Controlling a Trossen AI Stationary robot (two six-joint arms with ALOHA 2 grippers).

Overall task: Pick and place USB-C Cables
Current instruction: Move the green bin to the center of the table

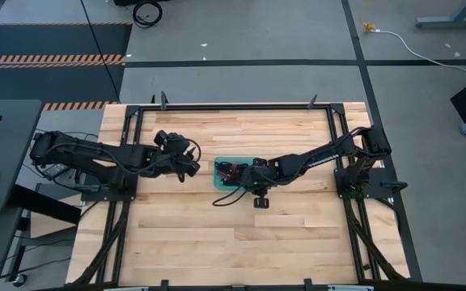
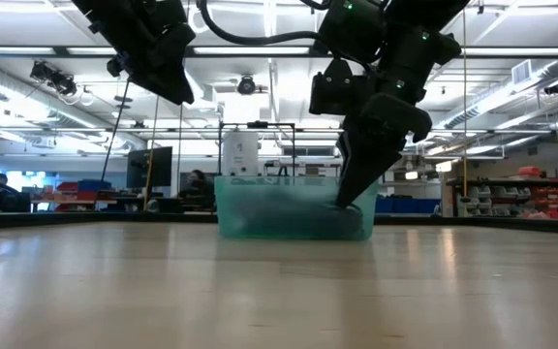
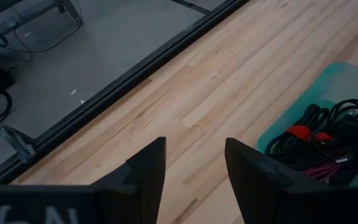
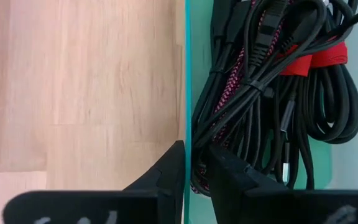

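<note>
A shallow teal tray (image 1: 233, 160) stands at the table's middle. Several bundled USB-C cables (image 4: 272, 93) lie heaped on its floor, mostly black, two with red ties (image 4: 309, 59), one magenta (image 4: 229, 93). My right gripper (image 4: 194, 171) points steeply down at the tray's near wall (image 4: 187, 74), toward its right end (image 2: 352, 199). One finger is outside the wall and one inside, with a narrow gap between them. My left gripper (image 1: 191, 167) hangs open and empty above the table, left of the tray (image 3: 340, 81). My right gripper straddles the tray's near wall (image 4: 187, 124) from above, slanting in from the table's right. The outer finger (image 4: 169, 171) stands over the wood. The inner finger (image 4: 229, 177) stands among the cables' near loops. I cannot tell whether either finger touches the wall or a cable.
Bare wooden tabletop (image 1: 241, 234) lies all around the tray. A dark metal frame (image 1: 233, 107) runs along the table's edges, and both arm bases sit at the left and right sides.
</note>
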